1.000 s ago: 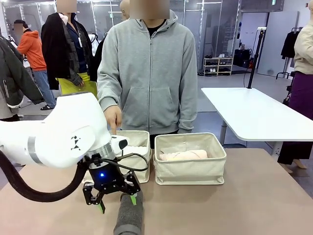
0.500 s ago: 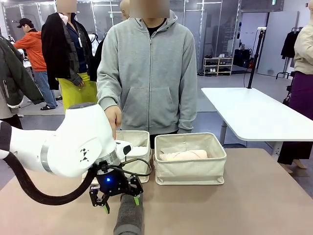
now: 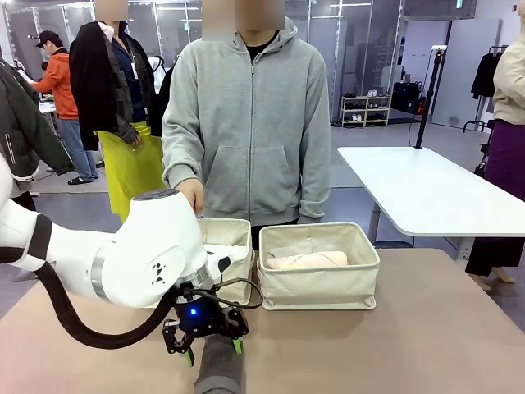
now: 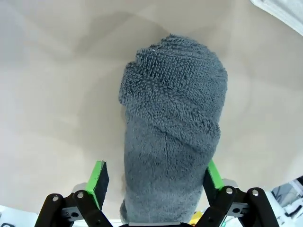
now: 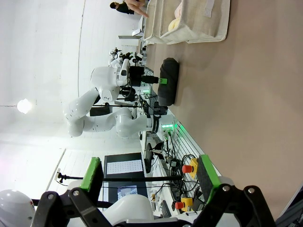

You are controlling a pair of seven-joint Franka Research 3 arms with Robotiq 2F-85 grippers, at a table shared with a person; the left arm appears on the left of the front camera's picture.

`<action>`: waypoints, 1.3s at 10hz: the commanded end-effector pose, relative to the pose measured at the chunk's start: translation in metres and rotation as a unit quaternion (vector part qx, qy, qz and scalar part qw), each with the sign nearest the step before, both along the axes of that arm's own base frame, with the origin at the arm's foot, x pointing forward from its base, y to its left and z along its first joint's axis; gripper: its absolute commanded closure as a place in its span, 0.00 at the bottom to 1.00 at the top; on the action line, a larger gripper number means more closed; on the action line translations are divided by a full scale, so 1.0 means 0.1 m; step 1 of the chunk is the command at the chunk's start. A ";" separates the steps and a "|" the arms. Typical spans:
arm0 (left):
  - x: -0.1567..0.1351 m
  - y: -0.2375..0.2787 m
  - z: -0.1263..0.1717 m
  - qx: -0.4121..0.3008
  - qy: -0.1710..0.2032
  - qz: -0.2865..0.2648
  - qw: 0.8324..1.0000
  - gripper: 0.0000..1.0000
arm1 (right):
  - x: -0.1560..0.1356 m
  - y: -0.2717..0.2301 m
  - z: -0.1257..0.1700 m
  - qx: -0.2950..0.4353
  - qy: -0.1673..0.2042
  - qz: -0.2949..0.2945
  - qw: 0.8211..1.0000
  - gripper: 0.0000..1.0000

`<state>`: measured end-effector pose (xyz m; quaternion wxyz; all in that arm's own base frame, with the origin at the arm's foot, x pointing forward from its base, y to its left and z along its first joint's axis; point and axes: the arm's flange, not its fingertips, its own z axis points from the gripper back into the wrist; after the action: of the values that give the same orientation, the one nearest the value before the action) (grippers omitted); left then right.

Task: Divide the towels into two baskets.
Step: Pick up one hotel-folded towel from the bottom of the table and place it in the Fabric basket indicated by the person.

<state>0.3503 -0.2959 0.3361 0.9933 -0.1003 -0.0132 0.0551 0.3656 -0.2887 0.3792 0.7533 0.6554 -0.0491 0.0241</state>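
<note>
The dark grey towel (image 4: 173,142) is looped, fuzzy terry cloth; beside it the table (image 4: 57,118) looks smooth and matt; beyond it the baskets (image 3: 320,283) are matt cream canvas; over it the arm's shell (image 3: 156,250) is glossy white plastic.

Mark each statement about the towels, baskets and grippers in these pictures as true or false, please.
1. The left gripper straddles the dark grey towel with open fingers. True.
2. The dark grey towel lies in a basket. False: it lies on the table.
3. The right basket holds a pale pink towel. True.
4. The right gripper grips a towel. False: it is open, holding nothing.
</note>
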 end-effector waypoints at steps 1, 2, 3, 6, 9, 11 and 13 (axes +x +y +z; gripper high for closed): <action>0.07 -0.04 -0.15 0.016 -0.012 -0.033 0.999 0.08 | -0.04 0.03 0.03 -0.004 0.003 0.002 1.000 0.00; 0.09 -0.05 -0.19 0.016 -0.013 -0.044 0.999 0.18 | -0.04 0.03 0.03 -0.004 0.003 0.002 1.000 0.00; 0.09 -0.07 -0.20 0.017 -0.018 -0.059 0.998 0.27 | -0.04 0.03 0.03 -0.004 0.003 0.002 1.000 0.00; 0.08 -0.07 -0.21 0.012 -0.023 -0.080 0.996 0.42 | -0.04 0.03 0.03 -0.004 0.003 0.002 1.000 0.00; 0.04 -0.06 -0.08 0.013 -0.027 -0.091 0.995 0.84 | -0.04 0.03 0.03 -0.004 0.003 0.002 1.000 0.00; -0.10 -0.01 0.37 0.019 -0.054 -0.152 0.987 0.49 | -0.04 0.03 0.03 -0.004 0.003 0.002 1.000 0.00; -0.22 0.07 0.85 0.074 -0.093 -0.215 0.969 0.49 | -0.04 0.03 0.03 -0.004 0.003 0.002 1.000 0.00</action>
<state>0.3381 -0.3015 0.3928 0.9872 -0.0572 -0.0675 -0.1324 0.3656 -0.2888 0.3792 0.7533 0.6554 -0.0492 0.0240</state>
